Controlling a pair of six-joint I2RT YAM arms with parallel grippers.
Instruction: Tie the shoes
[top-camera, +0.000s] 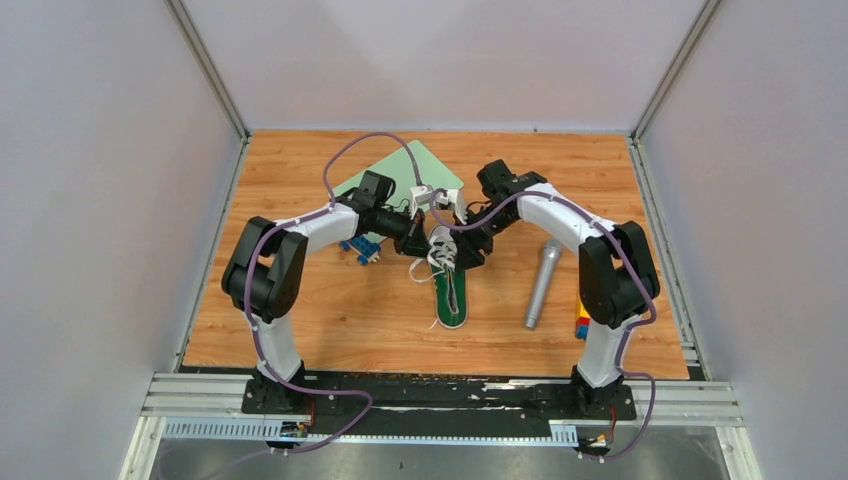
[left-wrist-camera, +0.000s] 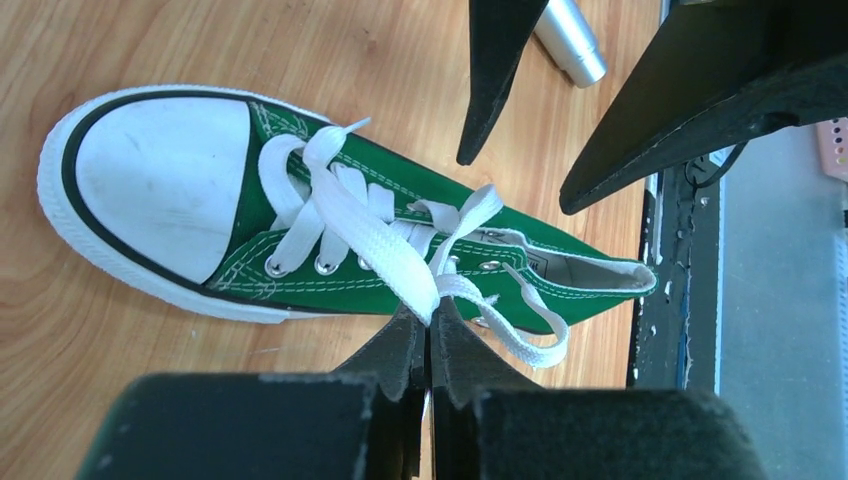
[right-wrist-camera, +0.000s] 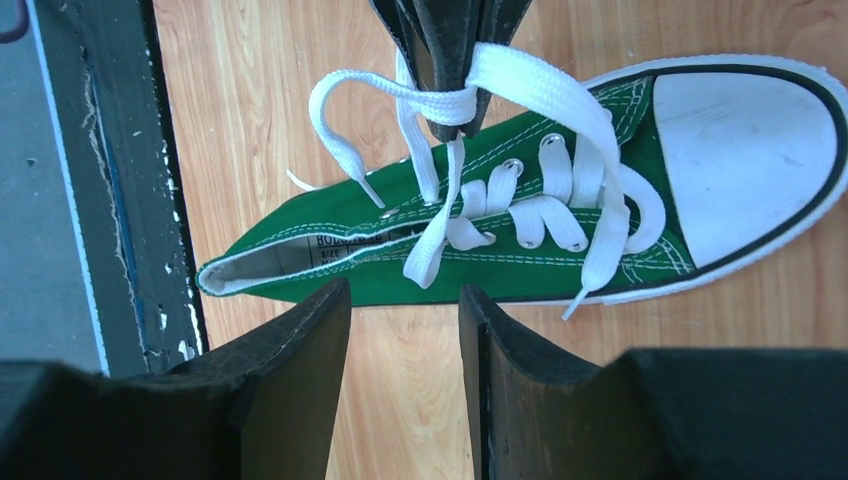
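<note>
One green sneaker (top-camera: 452, 298) with a white toe cap lies mid-table, toe pointing away from the arm bases. My left gripper (left-wrist-camera: 432, 318) is shut on a white lace (left-wrist-camera: 375, 240), pinching it just above the shoe's side. The right wrist view shows those shut fingers (right-wrist-camera: 450, 60) holding the lace (right-wrist-camera: 520, 75), which crosses over a loose loop. My right gripper (right-wrist-camera: 405, 300) stands open beside the shoe (right-wrist-camera: 560, 250), bare wood between its fingers. Both grippers (top-camera: 432, 248) (top-camera: 470, 250) hover over the shoe's laced front.
A grey microphone (top-camera: 541, 283) lies right of the shoe. A pale green mat (top-camera: 405, 168) sits at the back, partly under the left arm. Blue blocks (top-camera: 360, 248) lie left of the shoe, coloured blocks (top-camera: 581, 322) by the right arm's base.
</note>
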